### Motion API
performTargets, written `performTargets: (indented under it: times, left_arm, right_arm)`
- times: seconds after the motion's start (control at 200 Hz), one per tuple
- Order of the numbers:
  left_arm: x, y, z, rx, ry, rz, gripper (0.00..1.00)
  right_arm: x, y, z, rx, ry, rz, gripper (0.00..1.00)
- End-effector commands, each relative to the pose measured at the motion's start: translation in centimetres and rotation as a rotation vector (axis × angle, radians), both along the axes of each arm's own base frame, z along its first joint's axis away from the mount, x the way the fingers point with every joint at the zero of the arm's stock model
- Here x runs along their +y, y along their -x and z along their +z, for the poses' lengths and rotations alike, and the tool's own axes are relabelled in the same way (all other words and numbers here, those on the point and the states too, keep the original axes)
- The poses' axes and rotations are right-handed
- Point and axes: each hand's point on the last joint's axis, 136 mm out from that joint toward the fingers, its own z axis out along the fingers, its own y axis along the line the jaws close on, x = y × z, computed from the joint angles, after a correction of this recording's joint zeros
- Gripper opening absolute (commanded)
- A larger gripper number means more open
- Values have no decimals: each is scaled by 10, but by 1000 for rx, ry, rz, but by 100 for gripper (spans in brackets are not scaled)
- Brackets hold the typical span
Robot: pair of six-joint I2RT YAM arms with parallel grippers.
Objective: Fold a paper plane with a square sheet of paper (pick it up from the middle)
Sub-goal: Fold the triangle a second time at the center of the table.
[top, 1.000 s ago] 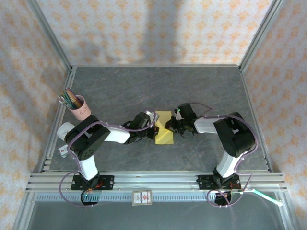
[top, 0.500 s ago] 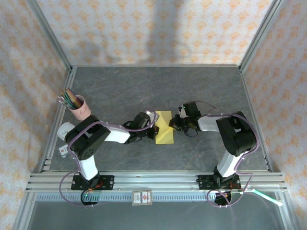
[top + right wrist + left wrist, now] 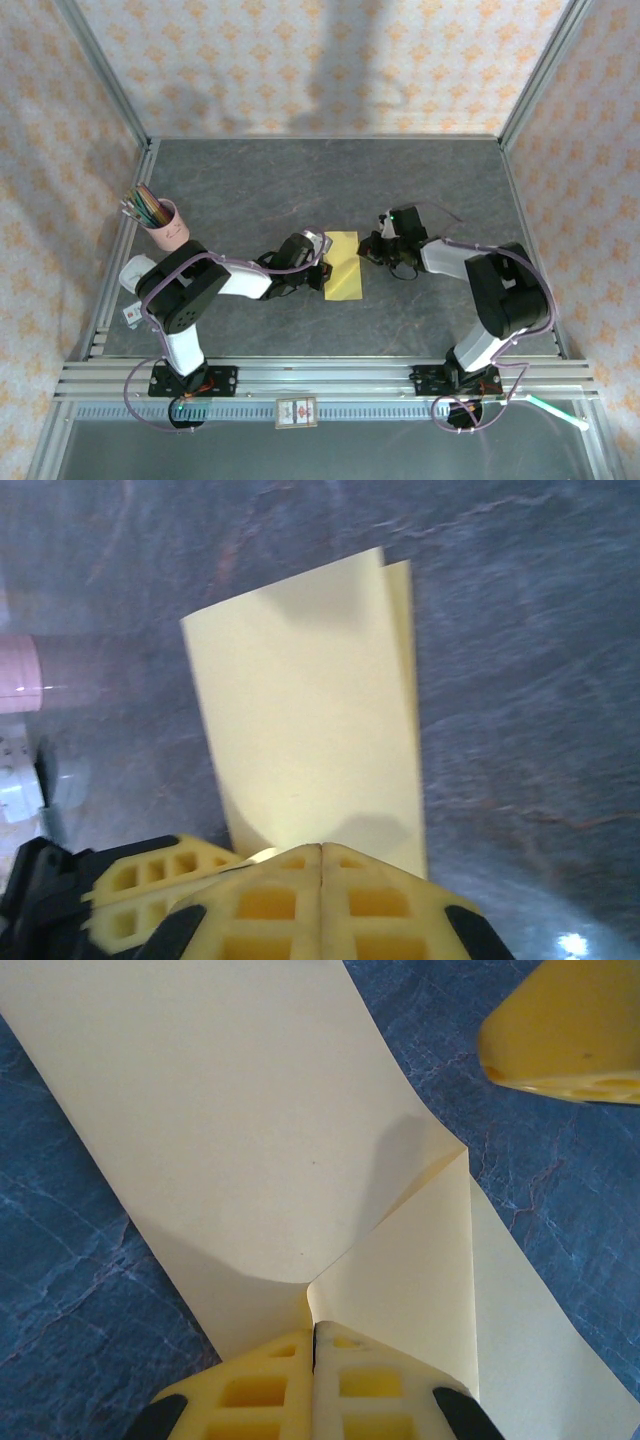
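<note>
The thin yellow paper sheet (image 3: 344, 268), folded to a narrow rectangle, lies mid-table on the dark stone-patterned table (image 3: 250, 190). The left gripper (image 3: 322, 270) is closed tight, pinching the sheet's left edge where its layers meet. The right gripper (image 3: 372, 250) is closed on nothing, just beside the sheet's right edge.

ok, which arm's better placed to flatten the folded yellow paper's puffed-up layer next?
Left, probably. The left gripper, shut, touches the folded yellow sheet of paper right where its top layer bulges. The right gripper, also shut, sits just off its right edge.
</note>
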Motion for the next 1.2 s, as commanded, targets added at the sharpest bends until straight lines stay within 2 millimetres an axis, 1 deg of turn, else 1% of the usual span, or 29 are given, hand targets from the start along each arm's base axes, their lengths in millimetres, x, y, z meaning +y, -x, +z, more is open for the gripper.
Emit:
performTargets:
  times: [0.0,0.145,0.23,0.425,0.586,0.746,0.846,0.941,1.081,1.196]
  left_arm:
    - [35,29,-56,158,-192,24,0]
    - [35,29,-57,161,-194,24,0]
    - [35,29,-56,159,-195,22,0]
    - [35,29,-56,160,-194,21,0]
    - [35,28,-56,158,-196,20,0]
    - [30,25,-51,155,-178,19,0]
    - [22,19,-39,143,-144,23,3]
    - [15,11,-25,124,-111,33,11]
    - [3,-4,2,87,-61,48,23]
    - [0,-8,26,60,-14,68,29]
  right_arm:
    - [15,10,9,-29,-32,24,1]
    - [33,20,4,-6,-51,59,1]
    - [38,22,-3,8,-46,71,1]
    - [32,28,-28,49,2,76,1]
    - [27,30,-40,65,20,74,1]
    - [17,37,-54,94,48,60,1]
    - [13,42,-60,110,62,56,1]
    - [10,46,-66,126,74,52,1]
    - [6,52,-73,147,90,49,1]
    - [4,54,-76,156,93,46,1]
